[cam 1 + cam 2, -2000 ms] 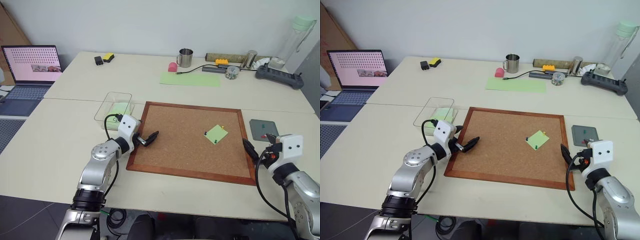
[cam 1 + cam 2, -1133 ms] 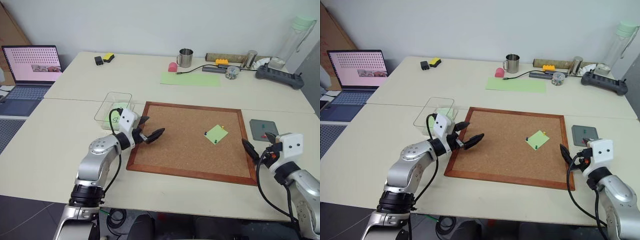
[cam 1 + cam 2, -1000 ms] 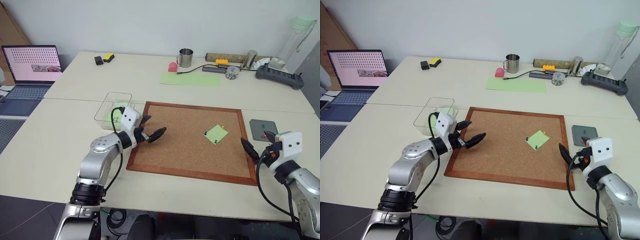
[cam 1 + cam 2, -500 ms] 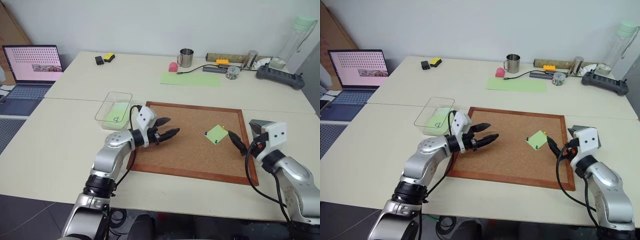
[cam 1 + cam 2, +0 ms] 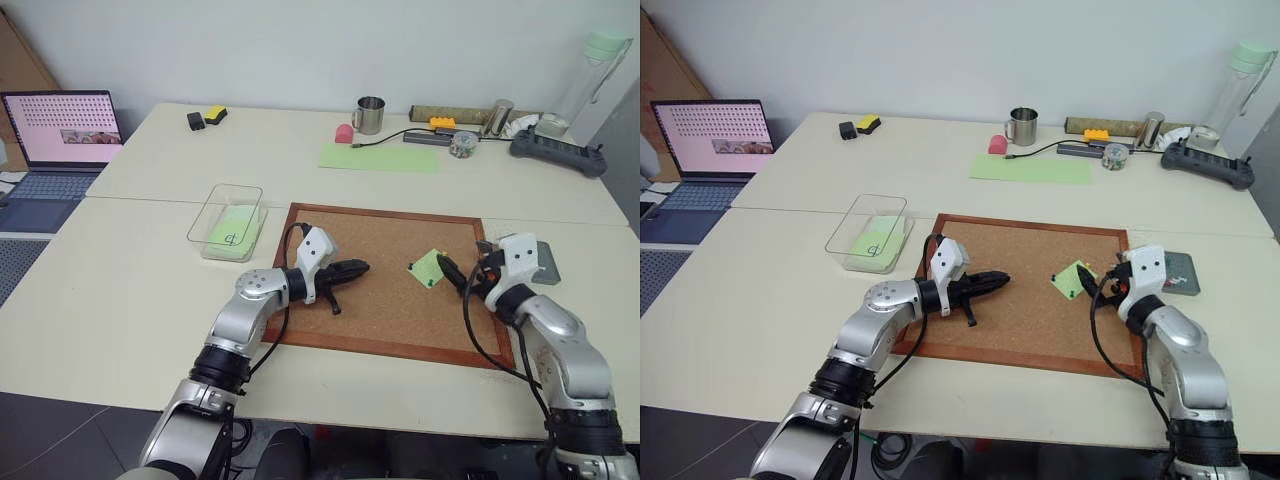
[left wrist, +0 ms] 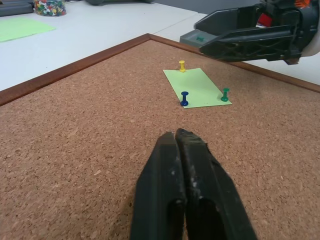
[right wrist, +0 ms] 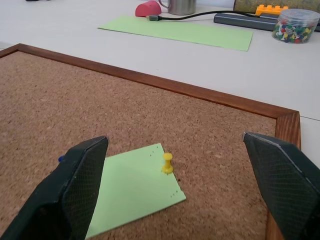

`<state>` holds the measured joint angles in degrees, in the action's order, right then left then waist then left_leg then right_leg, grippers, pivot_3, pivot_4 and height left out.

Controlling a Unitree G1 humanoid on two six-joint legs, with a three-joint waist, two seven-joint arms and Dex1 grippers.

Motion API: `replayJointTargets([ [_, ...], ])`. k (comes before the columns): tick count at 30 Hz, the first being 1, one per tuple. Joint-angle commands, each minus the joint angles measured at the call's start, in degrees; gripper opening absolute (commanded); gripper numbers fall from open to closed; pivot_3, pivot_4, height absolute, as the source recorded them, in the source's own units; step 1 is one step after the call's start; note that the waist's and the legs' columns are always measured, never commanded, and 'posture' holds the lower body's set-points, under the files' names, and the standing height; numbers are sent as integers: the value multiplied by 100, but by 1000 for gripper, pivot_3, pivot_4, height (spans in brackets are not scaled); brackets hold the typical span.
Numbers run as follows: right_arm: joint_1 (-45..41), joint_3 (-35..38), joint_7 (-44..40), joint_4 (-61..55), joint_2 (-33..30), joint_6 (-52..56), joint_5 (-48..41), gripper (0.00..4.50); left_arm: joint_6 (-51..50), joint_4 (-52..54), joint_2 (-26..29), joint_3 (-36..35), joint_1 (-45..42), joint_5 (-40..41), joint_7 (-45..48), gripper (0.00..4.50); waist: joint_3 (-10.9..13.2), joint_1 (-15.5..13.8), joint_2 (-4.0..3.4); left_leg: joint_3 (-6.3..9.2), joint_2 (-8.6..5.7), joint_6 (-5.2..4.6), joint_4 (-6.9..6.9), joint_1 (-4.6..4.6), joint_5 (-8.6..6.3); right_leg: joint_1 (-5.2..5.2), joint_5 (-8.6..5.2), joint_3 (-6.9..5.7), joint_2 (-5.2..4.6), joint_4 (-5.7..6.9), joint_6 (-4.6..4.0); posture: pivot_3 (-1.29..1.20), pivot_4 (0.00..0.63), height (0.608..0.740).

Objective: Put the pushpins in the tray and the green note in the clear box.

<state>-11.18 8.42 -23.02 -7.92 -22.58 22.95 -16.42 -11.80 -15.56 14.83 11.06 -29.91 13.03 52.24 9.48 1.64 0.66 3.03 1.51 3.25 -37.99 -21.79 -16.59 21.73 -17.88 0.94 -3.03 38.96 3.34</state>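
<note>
Green note (image 6: pixel 199 88) sits on the corkboard (image 5: pixel 385 300) under three pushpins (image 6: pixel 184 98); tray (image 5: pixel 545 262) and clear box (image 5: pixel 225 221) wait. Right gripper (image 5: pixel 452 273) is spread wide just beside the note, left gripper (image 5: pixel 352 268) closed and empty. Most work remains.

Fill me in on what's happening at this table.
A two-armed robot is working over a cork board. The green note is pinned to the board by three pushpins: yellow, blue and green. The right gripper hangs open right beside the note, holding nothing. The left gripper is shut and empty over the middle of the board. The clear box holds another note with a scribble; the tray sits by the board's right edge.
</note>
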Motion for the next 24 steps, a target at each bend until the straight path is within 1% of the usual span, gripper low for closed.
replayJointTargets([
  [1, -186, -84, -19, 167, 27, -70, 68, 4500, 159, -103, -60, 94, -65, -108, 57, 43, 0, 1, 0, -1, 0, 0, 0, 0, 0, 0, 0, 1, 0, 0, 0, 0, 150, 740],
  [6, -400, -241, -70, 527, 117, -75, 108, 4500, 63, -564, -37, 331, -109, -529, -124, 43, -1, 2, -1, -1, -1, 0, -1, 1, 0, 0, 0, 1, 0, 1, 0, 0, 150, 740],
  [10, -716, -289, 22, 905, 120, 3, 244, 4500, 45, -654, -85, 339, -138, -546, -57, 43, -6, -1, -9, -1, -1, 0, -4, 5, 0, -5, 0, 1, -1, 4, 0, 0, 150, 740],
  [15, -886, -289, -38, 1218, 109, -53, 282, 4500, 94, -659, -88, 291, -145, -572, -78, 43, -8, -17, -11, 1, -1, 0, -7, 7, 0, -10, 0, -3, -2, 2, 0, 0, 150, 740],
  [17, -918, -241, 32, 1306, 148, -102, 288, 4141, 127, -684, -85, 251, -157, -577, -106, 0, -8, -16, -13, 1, -1, 0, -6, 7, 0, -10, 0, -2, -2, 3, 0, 0, 150, 740],
  [18, -921, -237, 27, 1330, 149, -119, 288, 4046, 136, -686, -84, 244, -160, -581, -107, 0, -8, -15, -13, 0, -1, 0, -6, 7, 0, -10, 0, -3, -2, 3, 0, 0, 150, 740],
  [21, -919, -245, -2, 1360, 145, -143, 279, 3421, 126, -683, -84, 230, -172, -578, -100, 0, -9, -14, -13, 1, -1, 0, -6, 7, 0, -10, 0, -2, -2, 3, 0, 0, 150, 740],
  [24, -907, -237, -7, 1347, 160, -148, 271, 2890, 117, -647, -79, 228, -158, -571, -87, 0, -9, -11, -13, 1, -1, 0, -6, 7, 0, -11, 0, -2, -2, 3, 0, 0, 150, 740],
])
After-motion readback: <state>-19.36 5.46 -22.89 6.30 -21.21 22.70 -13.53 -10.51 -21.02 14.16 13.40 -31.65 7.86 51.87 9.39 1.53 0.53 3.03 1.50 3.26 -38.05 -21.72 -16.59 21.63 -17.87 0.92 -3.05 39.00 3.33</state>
